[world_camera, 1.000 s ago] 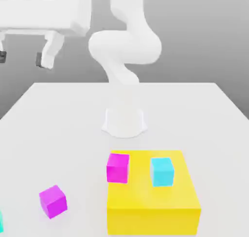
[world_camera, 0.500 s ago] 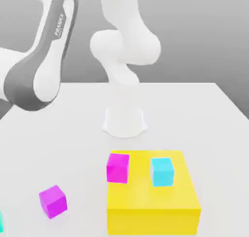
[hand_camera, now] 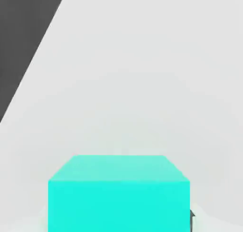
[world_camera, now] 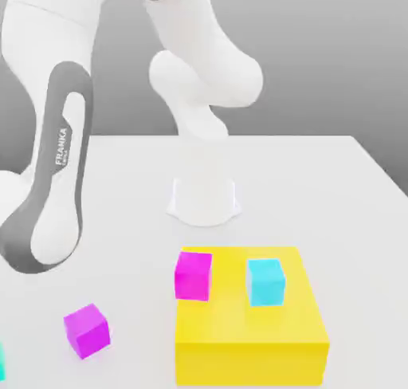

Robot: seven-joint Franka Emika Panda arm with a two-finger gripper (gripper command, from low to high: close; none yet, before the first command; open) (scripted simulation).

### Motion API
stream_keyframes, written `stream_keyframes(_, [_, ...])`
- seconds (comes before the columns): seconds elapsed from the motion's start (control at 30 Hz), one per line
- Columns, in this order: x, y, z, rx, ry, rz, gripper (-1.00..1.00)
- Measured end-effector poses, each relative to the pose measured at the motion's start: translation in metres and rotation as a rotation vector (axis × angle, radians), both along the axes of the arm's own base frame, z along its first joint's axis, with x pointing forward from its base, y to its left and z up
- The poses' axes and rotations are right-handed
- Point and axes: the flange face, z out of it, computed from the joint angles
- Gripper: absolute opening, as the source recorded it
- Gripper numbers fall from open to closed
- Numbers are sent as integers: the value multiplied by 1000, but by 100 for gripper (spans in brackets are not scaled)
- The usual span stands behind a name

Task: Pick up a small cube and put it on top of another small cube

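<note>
Teal-green cube (hand_camera: 118, 193) sits right up close under the hand camera, resting on the white table (hand_camera: 142, 83); in the exterior view just a sliver of it peeks in at the lower edge of the exterior view's left (world_camera: 1, 370), well apart from everything else. The arm (world_camera: 48, 196) is bent low toward that corner. The jaws have come in narrow — pinched to about the cube's width — and with the cube sitting squarely between them in the hand view, my read is that they are clamped on it, though the contact itself is not visible.

So this looks like the grasp step, freshly made, with the lift not yet begun. Targets on offer: a loose magenta cube (world_camera: 86, 330) on the table nearby, a second magenta cube (world_camera: 194, 275) and a sky-cyan cube (world_camera: 265, 281) up on the yellow block (world_camera: 263, 339). Next move calls for a straight lift clear of the table, then a carry over one of those cubes — lined up squarely — before lowering and letting go.
</note>
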Motion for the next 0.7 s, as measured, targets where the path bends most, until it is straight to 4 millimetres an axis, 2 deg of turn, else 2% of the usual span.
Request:
stream_keyframes(0.03, [0,2,14,0,0,2,-100])
stream_keyframes(0.1, [4,26,37,3,-2,29,-100])
stream_keyframes(0.23, [8,86,75,8,-5,98,-100])
stream_keyframes(0.4, [0,169,115,11,-6,202,-100])
stream_keyframes(0.5, [-13,215,133,11,-5,261,-100])
stream_keyframes(0.7, [-57,281,160,7,-2,340,-100])
